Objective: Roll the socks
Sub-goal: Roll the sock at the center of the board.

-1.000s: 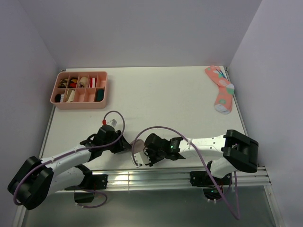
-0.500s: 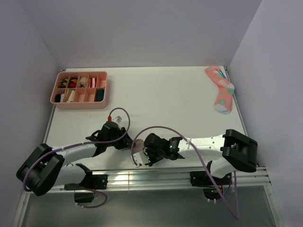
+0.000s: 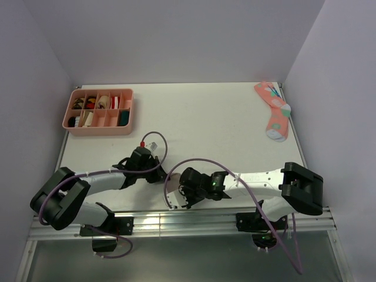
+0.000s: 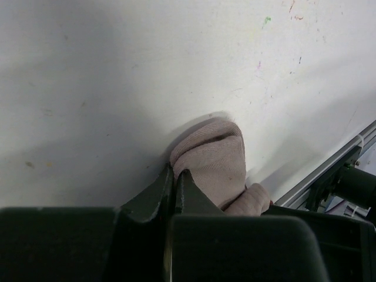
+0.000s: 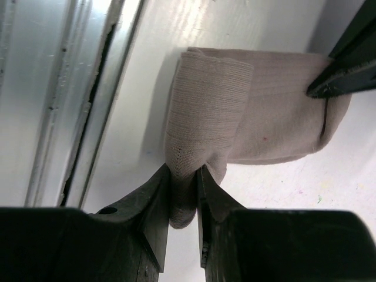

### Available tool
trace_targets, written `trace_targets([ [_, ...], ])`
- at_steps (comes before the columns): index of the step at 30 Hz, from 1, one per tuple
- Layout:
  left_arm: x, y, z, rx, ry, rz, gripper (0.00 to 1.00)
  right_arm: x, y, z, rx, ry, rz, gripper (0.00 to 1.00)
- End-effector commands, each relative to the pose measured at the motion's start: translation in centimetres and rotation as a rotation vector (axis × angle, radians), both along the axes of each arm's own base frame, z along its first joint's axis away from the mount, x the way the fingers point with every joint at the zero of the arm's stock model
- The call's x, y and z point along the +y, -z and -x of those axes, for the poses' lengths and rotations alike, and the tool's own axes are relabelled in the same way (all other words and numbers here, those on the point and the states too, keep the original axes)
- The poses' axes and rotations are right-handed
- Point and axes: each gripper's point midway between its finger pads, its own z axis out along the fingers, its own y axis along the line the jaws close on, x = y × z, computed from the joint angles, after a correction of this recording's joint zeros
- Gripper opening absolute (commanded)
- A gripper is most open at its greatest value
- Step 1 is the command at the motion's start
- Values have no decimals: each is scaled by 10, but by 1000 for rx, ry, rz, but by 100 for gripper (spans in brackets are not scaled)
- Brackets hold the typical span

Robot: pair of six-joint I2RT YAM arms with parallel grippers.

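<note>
Left fingers [image 4: 150, 200] have swung in and shut at the edge of the taupe sock [image 5: 264, 117]; right fingers [image 5: 154, 197] pinch its fold; mid-roll, next needs an even turn

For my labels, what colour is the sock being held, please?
The sock is taupe; clearest in right wrist view.

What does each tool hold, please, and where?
Right tool pinches the taupe sock by a folded end; left tool is shut at its other end, grip unclear.

Sock [image 5: 258, 106] on table [image 3: 205, 117], near front rail [image 3: 176, 221].
</note>
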Motion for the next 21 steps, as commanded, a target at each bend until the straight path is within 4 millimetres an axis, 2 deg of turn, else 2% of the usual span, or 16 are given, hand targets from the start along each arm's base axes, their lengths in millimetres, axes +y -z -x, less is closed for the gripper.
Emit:
trace_targets([
  [1, -4, -5, -11, -48, 36, -19, 0, -2, -8, 13, 7, -33, 11, 21],
  [5, -12, -9, -21, -57, 55, -22, 0, -1, -7, 28, 24, -78, 26, 22],
  [10, -22, -11, -21, -51, 85, 14, 0, 1, -1, 30, 37, -94, 53, 21],
  [14, -25, -6, -15, -37, 110, 32, 0, 12, -3, 29, 71, -88, 28, 20],
  [17, -27, -6, -11, -37, 136, 47, 0, 16, -6, 18, 124, -48, 14, 21],
  [21, -30, -5, -12, -50, 148, 56, 0, 13, -5, 11, 219, -17, 39, 22],
])
